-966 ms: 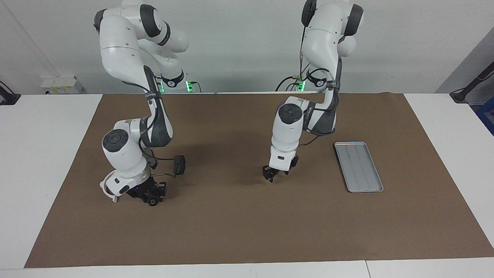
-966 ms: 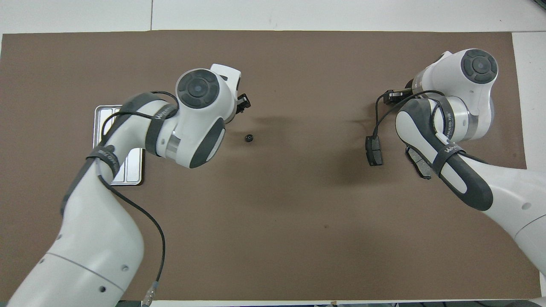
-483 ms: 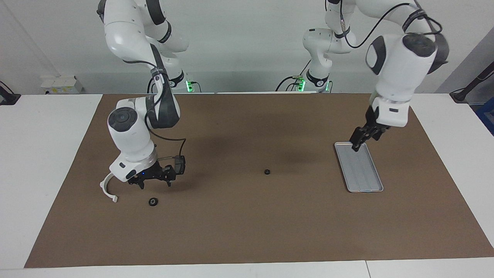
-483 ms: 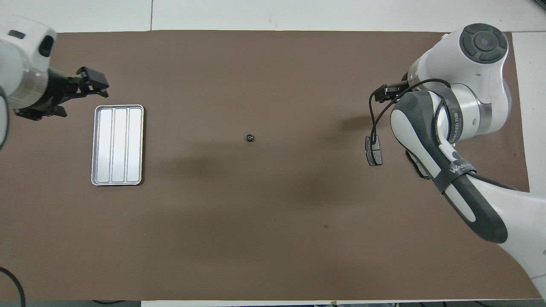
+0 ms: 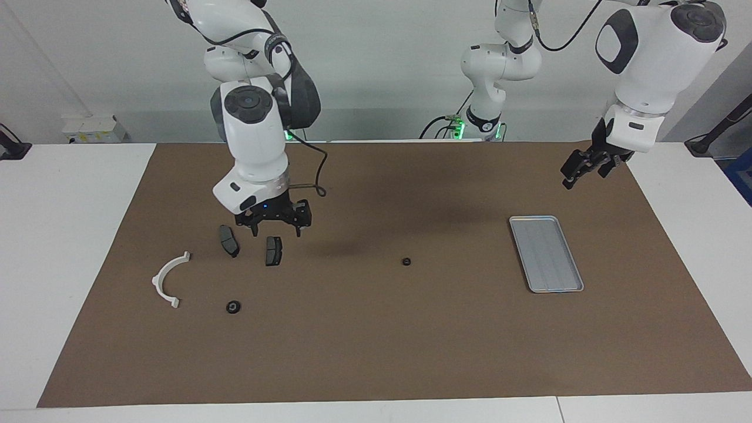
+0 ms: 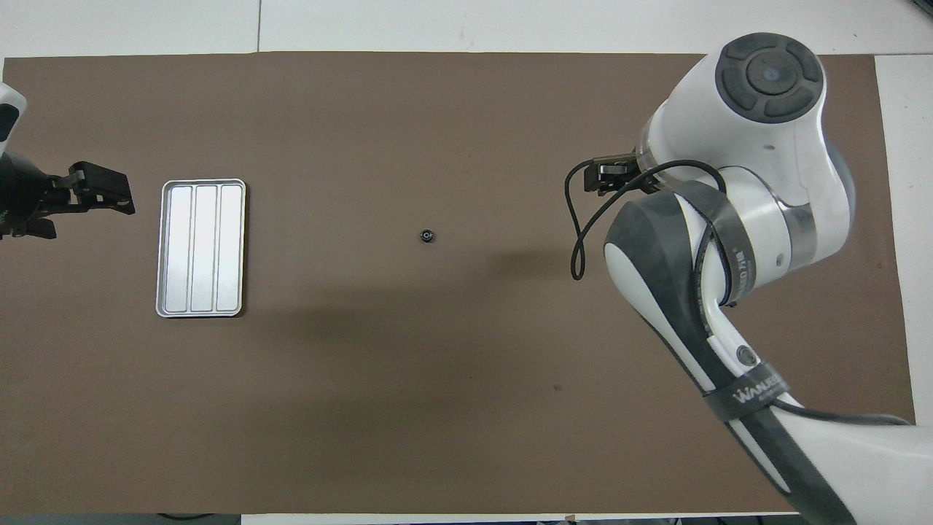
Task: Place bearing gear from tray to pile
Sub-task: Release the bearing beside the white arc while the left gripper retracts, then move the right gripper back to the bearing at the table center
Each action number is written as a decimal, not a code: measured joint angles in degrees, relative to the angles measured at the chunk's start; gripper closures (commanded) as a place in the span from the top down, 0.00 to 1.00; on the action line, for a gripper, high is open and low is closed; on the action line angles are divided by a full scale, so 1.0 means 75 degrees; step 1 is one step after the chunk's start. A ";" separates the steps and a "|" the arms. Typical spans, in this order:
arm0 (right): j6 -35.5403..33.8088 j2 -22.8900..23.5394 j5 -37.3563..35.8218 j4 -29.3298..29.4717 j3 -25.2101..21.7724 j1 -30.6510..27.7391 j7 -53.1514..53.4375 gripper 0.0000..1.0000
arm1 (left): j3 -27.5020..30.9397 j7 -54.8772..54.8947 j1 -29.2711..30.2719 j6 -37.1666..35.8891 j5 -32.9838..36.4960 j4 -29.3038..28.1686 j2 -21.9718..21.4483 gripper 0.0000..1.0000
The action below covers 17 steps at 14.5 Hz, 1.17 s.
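Note:
The tray [image 5: 546,252] [image 6: 200,248] lies bare toward the left arm's end of the table. One small black bearing gear [image 5: 406,261] [image 6: 427,235] sits on the brown mat mid-table. A second gear [image 5: 233,306] rests with the pile: a white half-ring bracket [image 5: 167,282] and two dark plates [image 5: 228,241] [image 5: 272,251]. My right gripper [image 5: 276,228] hangs open and empty high above the mat. My left gripper [image 5: 580,171] [image 6: 86,215] is raised beside the tray, open and empty. In the overhead view the right arm hides the pile.
A brown mat [image 5: 376,352] covers most of the white table. The right arm's elbow and a looping cable [image 6: 579,233] hang over its end of the mat.
The right gripper rose and drew back from the second gear, uncovering both plates. The left gripper lifted from mid-table toward the mat's edge. Neither gear moved.

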 measured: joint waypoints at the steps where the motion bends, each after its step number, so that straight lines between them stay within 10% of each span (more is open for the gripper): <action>1: -0.0116 -0.0043 0.0070 0.0063 0.0044 0.0183 0.0505 1.00 | -0.0001 0.0036 0.0017 0.0000 -0.0002 -0.0055 -0.0001 1.00; 10: 0.0062 0.0276 0.0665 0.0136 0.0181 0.1753 0.4092 1.00 | -0.0031 0.0362 0.0118 -0.0280 -0.0117 -0.0082 -0.0101 1.00; 17: 0.0699 0.2490 -0.0027 0.1417 0.0162 0.2719 0.5794 1.00 | -0.0047 0.0396 0.0141 -0.0311 -0.0145 -0.0083 -0.0137 1.00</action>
